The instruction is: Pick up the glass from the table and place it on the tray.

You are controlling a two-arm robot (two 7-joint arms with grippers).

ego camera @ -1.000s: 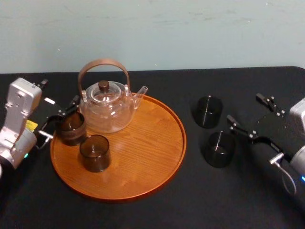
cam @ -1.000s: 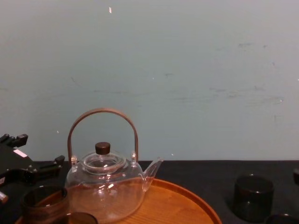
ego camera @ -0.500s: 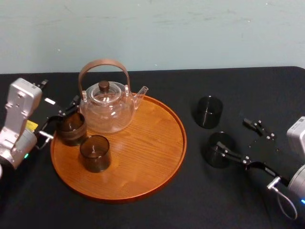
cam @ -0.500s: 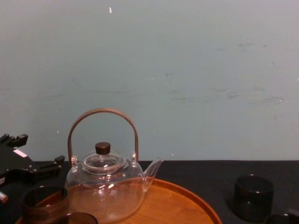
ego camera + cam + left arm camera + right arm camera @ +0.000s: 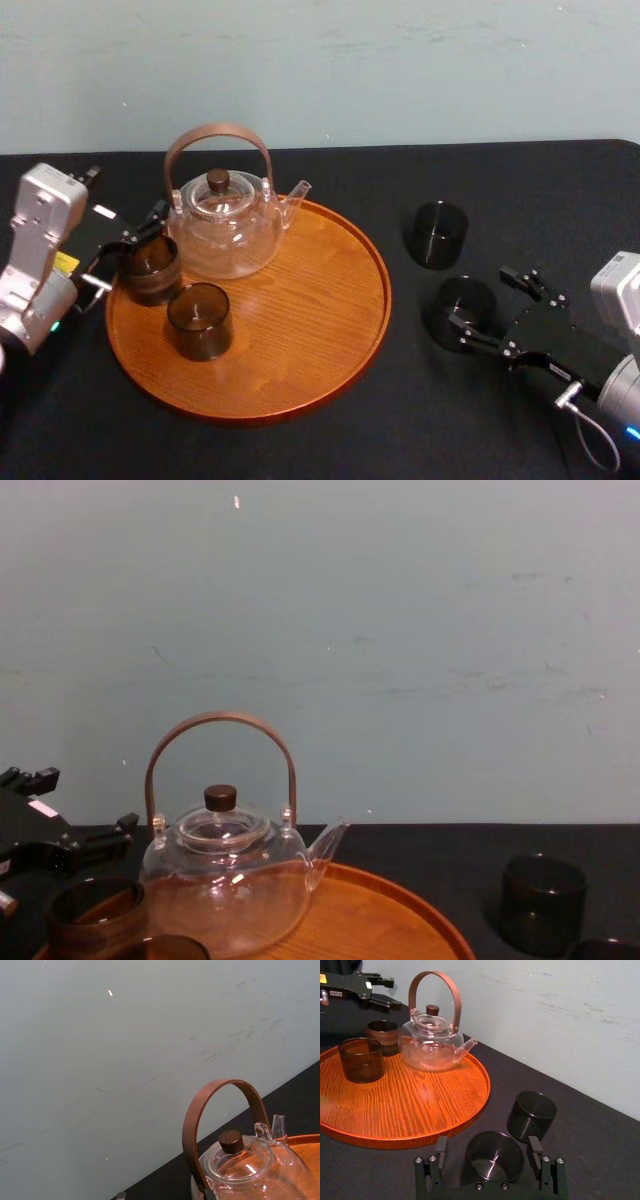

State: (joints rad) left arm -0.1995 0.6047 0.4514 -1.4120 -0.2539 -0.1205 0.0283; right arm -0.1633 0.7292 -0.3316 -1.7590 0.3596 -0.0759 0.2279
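Jaws: right gripper's point(image 5: 488, 1146) stood apart, straddling the nearer upright glass point(image 5: 494, 1156).
Glass: right of tray point(image 5: 300, 330).
Left gripper point(image 5: 128, 250): idle, spread, at tray's left.

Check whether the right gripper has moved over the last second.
Yes. Against the unmoved nearer glass, the right gripper has swung in from beside it; its open fingers now flank the glass.

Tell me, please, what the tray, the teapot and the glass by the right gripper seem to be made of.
Tray: wood, by its orange-brown grain lines, with a light sheen. Teapot: clear glass, since the tray shows through; its handle looks like bent wood, though uncertain. Glass: dark tinted glass or plastic, by its glossy rim.
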